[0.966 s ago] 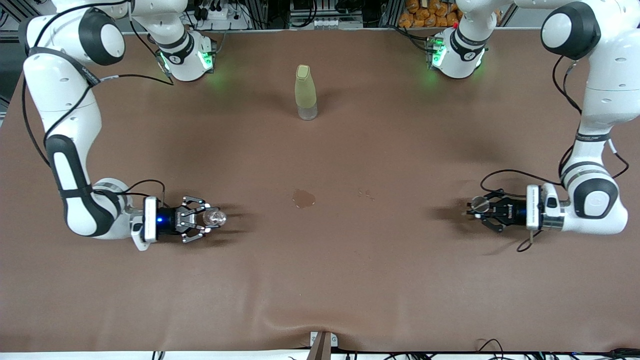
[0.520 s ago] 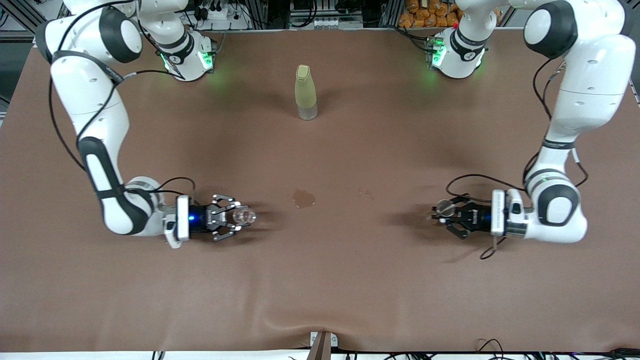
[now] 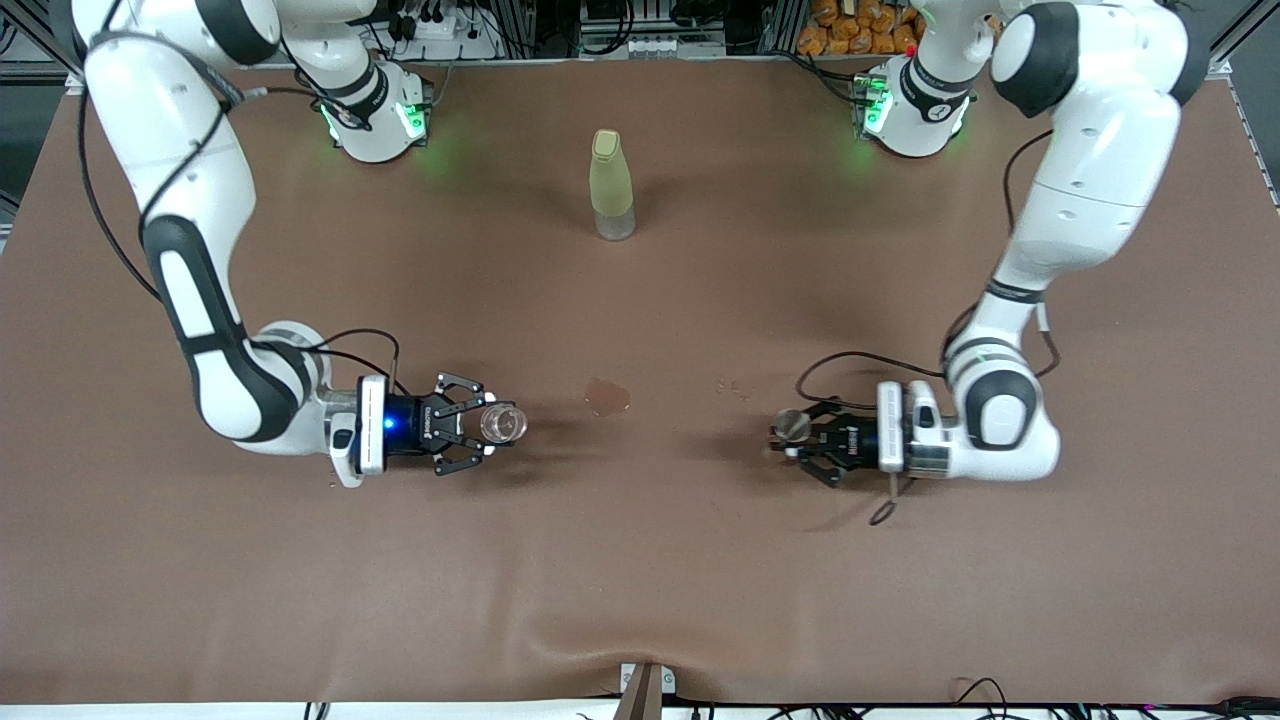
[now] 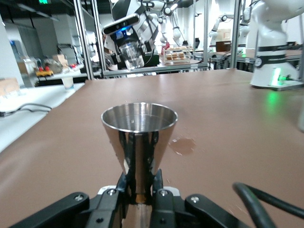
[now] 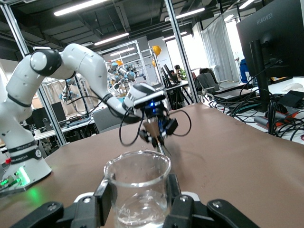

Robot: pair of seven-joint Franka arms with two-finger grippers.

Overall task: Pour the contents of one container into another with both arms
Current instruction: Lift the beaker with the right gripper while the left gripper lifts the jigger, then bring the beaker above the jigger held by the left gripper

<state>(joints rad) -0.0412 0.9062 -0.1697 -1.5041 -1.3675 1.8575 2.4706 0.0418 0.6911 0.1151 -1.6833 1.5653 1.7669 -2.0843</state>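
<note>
My right gripper (image 3: 492,425) is shut on the tiny clear glass cup (image 3: 501,423), holding it upright well above the table toward the right arm's end. In the right wrist view the glass cup (image 5: 137,183) shows a little clear liquid at its bottom, between the fingers of the right gripper (image 5: 139,195). My left gripper (image 3: 797,436) is shut on the small metal cup (image 3: 795,425) toward the left arm's end. In the left wrist view the metal cup (image 4: 139,126) stands upright, pinched at its thin waist by the left gripper (image 4: 139,184). The two cups face each other across a wide gap.
A tall yellow-green bottle (image 3: 611,185) stands upright mid-table, farther from the front camera than both grippers. A wet stain (image 3: 607,396) and a few small drops (image 3: 733,386) mark the brown cloth between the grippers. The cloth is wrinkled at the near edge (image 3: 640,655).
Both arms have swung inward toward the table's middle, each carrying its cup. The gap between the two cups has shrunk a lot.
</note>
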